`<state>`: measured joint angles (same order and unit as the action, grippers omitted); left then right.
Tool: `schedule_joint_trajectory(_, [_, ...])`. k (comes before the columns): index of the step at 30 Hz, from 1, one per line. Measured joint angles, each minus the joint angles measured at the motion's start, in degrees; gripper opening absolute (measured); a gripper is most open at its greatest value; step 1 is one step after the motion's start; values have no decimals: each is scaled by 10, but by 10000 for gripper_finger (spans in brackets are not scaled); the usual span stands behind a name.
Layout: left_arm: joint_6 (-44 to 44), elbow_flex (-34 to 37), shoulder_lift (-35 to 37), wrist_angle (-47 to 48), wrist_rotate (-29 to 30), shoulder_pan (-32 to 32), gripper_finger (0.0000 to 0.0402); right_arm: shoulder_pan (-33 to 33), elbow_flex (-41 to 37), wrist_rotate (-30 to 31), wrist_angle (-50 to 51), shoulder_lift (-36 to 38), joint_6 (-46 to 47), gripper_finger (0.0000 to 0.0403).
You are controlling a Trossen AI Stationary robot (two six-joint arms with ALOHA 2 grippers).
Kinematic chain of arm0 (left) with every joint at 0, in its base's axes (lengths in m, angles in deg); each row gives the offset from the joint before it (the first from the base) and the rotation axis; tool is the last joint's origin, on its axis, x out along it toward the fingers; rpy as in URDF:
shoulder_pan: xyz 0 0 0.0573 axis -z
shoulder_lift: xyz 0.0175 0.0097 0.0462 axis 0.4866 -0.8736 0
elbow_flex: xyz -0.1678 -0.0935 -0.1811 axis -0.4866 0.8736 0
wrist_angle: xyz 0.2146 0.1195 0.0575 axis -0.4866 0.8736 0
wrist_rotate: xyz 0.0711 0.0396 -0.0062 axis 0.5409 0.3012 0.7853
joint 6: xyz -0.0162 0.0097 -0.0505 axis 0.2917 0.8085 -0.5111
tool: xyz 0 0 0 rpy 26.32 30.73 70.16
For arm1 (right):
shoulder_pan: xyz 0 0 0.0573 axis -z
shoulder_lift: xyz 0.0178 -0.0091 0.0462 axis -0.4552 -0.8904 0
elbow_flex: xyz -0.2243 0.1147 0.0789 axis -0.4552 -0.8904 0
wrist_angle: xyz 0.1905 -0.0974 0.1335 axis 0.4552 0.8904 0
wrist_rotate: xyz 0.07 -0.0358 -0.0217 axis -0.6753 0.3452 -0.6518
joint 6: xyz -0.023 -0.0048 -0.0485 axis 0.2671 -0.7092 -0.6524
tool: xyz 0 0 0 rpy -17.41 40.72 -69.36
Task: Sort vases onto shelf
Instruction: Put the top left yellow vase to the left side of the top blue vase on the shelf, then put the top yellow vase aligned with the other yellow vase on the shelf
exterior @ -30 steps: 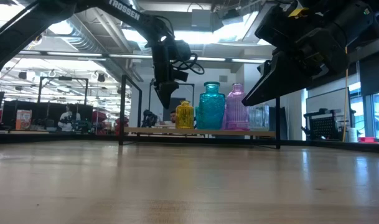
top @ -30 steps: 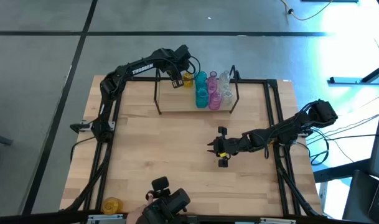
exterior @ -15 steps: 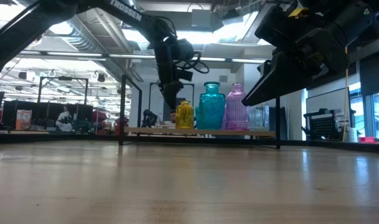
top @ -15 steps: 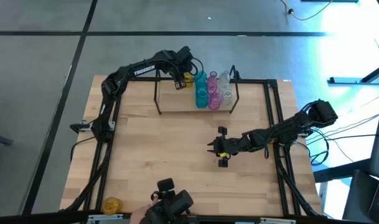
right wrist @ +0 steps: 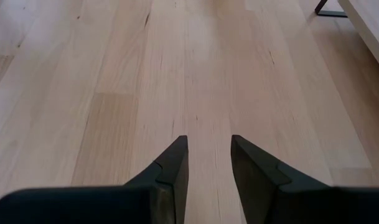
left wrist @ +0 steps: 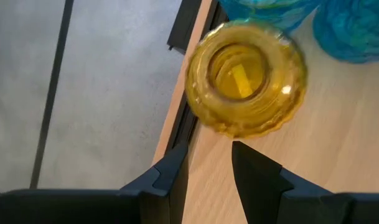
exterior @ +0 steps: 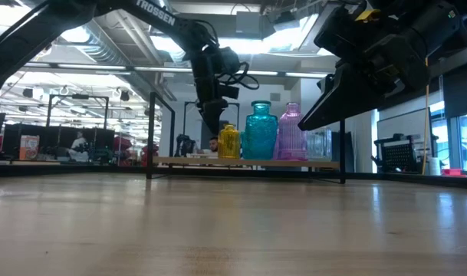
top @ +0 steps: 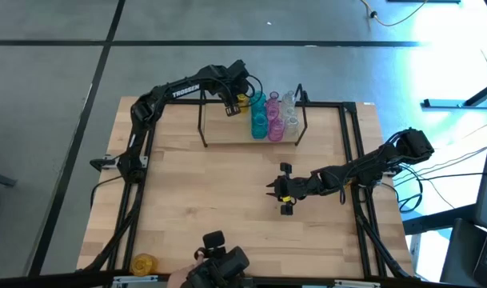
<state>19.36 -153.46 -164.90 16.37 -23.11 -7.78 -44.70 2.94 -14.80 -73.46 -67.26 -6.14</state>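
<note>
The shelf (top: 227, 133), a light-wood board on black wire uprights, stands at the table's far edge. On it teal (top: 259, 113), pink (top: 275, 117) and clear (top: 289, 112) vases stand close together, with a yellow vase (left wrist: 245, 78) at their left end. My left gripper (left wrist: 208, 149) hangs slanting down just left of the yellow vase (exterior: 229, 142), open, with nothing between its fingers. My right gripper (right wrist: 209, 143) waits open over bare table at mid-right (top: 273, 190). Another yellow vase (top: 144, 262) stands at the table's near left corner. My left gripper's fingertips (left wrist: 177, 152) stand right at the left side of the yellow vase's body (left wrist: 229, 130), coming from above at a slant. I cannot tell whether they touch it. The vase stands upright on the shelf board.
The shelf's black uprights (top: 201, 120) (top: 303, 120) rise at both ends of the board. A dark device (top: 221, 266) sits at the table's near edge with a person's hand (top: 176, 277) beside it. Bare wood lies between the shelf and my right gripper.
My left gripper has edged toward the table's right, closer to the yellow vase on the shelf, tipping slightly. The dark device at the near edge has shifted a little to the right.
</note>
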Motion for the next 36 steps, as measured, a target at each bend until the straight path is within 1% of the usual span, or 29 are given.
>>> schedule_joint_trajectory(4, [1, -3, 5, 33, 48, 10, 116, 0, 0, 0, 0, 0, 0, 106])
schedule_joint_trajectory(7, [-2, -9, 29, 70, 53, 23, 116, 0, 0, 0, 0, 0, -1, 106])
schedule_joint_trajectory(10, [-16, -9, 65, 92, 32, 44, 116, 0, 0, 1, 0, 0, -1, 106])
schedule_joint_trajectory(14, [-49, -9, 113, 115, -20, 81, 116, 0, 0, 1, 3, 0, -11, 106])
schedule_joint_trajectory(17, [-51, 15, 160, 127, -62, 119, 116, 0, 0, 1, 0, 0, -14, 106])
schedule_joint_trajectory(20, [-55, 82, 220, 113, -75, 166, 116, 0, 0, 1, 1, 0, -14, 106])
schedule_joint_trajectory(25, [-83, 253, 349, 14, -73, 248, 116, 0, 0, 0, 0, 0, -14, 106])
schedule_joint_trajectory(27, [-106, 324, 401, -42, -68, 281, 116, 0, 0, 0, -4, 0, -15, 106])
schedule_joint_trajectory(32, [-156, 491, 510, -189, -22, 368, 116, 0, 0, 0, -11, 0, -14, 106])
schedule_joint_trajectory(34, [-193, 548, 541, -275, -7, 400, 116, 0, 0, -7, -12, 0, -3, 106])
schedule_joint_trajectory(36, [-199, 595, 558, -352, 0, 429, 116, 0, 3, -17, -10, 0, -1, 106])
